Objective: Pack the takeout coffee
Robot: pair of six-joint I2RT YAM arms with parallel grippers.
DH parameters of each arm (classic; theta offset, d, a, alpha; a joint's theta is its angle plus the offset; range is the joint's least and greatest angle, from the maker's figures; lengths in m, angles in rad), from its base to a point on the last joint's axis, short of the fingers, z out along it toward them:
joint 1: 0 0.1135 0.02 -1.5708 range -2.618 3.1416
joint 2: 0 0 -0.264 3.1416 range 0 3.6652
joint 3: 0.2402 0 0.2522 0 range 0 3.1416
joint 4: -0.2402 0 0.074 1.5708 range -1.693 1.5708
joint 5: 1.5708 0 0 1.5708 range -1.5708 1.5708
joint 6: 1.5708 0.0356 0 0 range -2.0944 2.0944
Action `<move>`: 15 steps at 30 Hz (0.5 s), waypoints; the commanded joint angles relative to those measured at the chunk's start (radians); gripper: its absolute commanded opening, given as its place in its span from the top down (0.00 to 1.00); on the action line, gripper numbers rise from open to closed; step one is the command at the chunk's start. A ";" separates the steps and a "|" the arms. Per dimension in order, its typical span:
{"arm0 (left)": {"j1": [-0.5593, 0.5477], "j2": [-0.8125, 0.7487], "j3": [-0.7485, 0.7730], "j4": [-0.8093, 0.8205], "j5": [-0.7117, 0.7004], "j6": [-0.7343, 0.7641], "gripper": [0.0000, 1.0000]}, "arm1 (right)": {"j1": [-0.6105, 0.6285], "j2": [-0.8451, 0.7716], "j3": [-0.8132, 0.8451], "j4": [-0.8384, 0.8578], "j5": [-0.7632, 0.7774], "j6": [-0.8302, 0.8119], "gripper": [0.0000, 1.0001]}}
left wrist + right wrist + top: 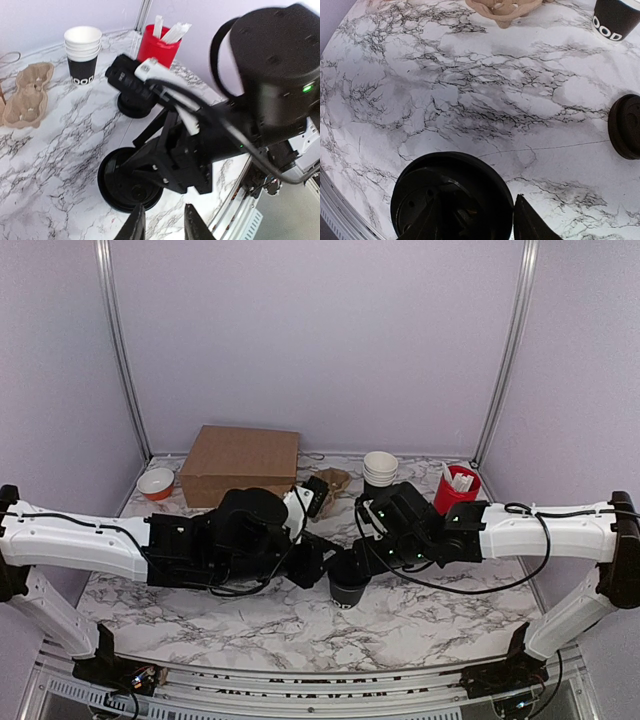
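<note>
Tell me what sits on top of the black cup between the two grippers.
A round black lid sits on the cup, with the right gripper down at it. The lid hides the cup's inside, so its contents cannot be seen.

Black paper cup (348,592) upright on marble table (430,625); round black lid (451,197) on top

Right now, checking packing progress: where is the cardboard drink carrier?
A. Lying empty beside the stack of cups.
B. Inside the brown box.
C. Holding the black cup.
A: the cardboard carrier lies with empty wells next to the stack of cups, and the black cup stands apart from it.
</note>
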 commanded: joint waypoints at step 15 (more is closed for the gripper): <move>-0.042 0.191 -0.085 0.176 -0.096 0.063 0.74 | 0.009 0.007 -0.022 -0.030 -0.032 0.013 0.54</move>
